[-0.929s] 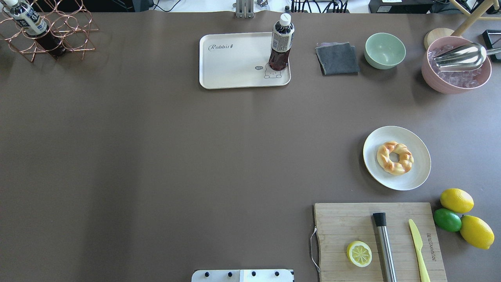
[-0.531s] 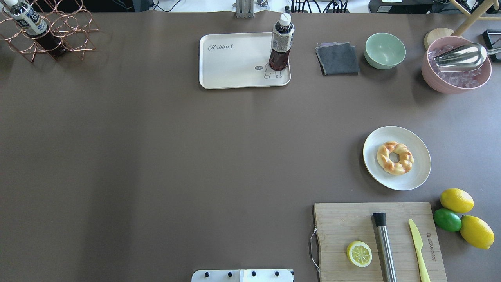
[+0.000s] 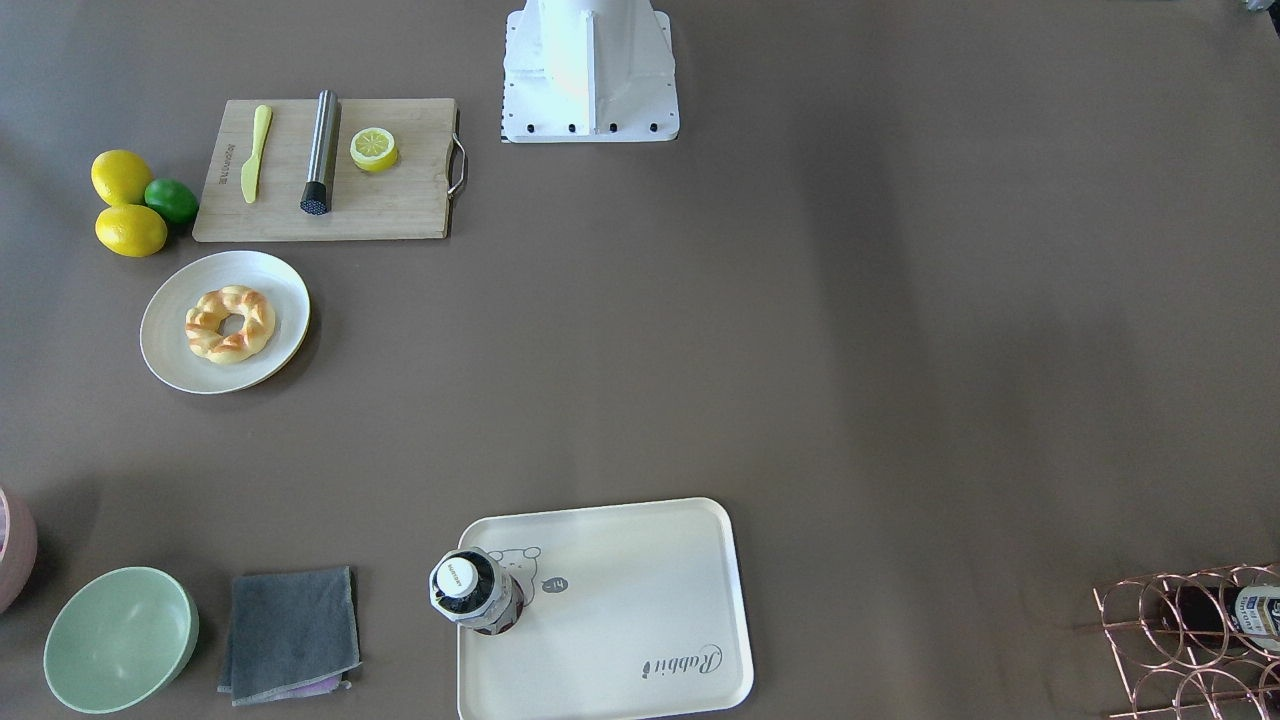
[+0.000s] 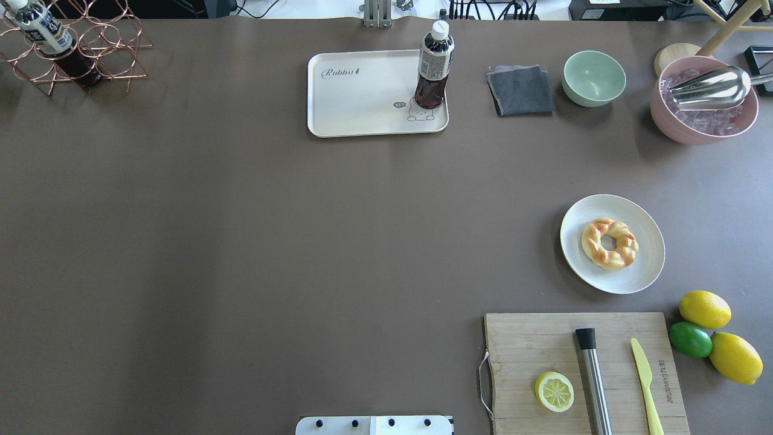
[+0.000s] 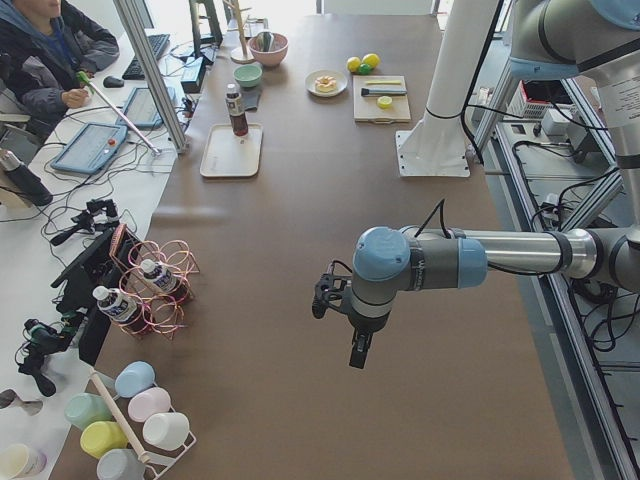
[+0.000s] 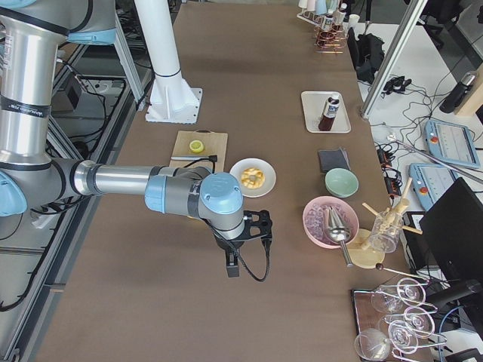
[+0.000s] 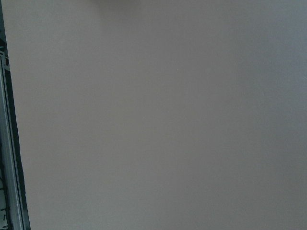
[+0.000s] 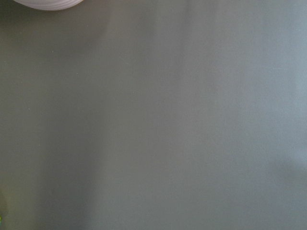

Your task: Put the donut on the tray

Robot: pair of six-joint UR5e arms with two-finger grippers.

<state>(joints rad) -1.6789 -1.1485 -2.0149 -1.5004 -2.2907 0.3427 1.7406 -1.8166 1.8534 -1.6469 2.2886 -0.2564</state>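
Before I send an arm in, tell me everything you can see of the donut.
The donut is a golden-yellow twisted ring with browned ridges and an open central hole, whole, looking like baked pastry. It lies flat near the middle of the round white plate, touching nothing else. The plate sits on the robot's right, just beyond the wooden cutting board. Nothing grips or covers the donut.

1. The brown table [image 4: 241, 241] carries everything.
2. The cream tray [image 4: 362, 96] lies at its far edge.
3. In line with the tray, to the robot's right: grey cloth [image 4: 520, 90], green bowl [image 4: 594, 78], pink bowl [image 4: 694, 138].
4. Well left of the tray: copper wire rack [image 4: 99, 36].
5. Nearer the robot than the tray, rightward: white plate [image 4: 643, 266], wooden cutting board [image 4: 525, 344], lemons [image 4: 705, 309], lime [image 4: 690, 339].
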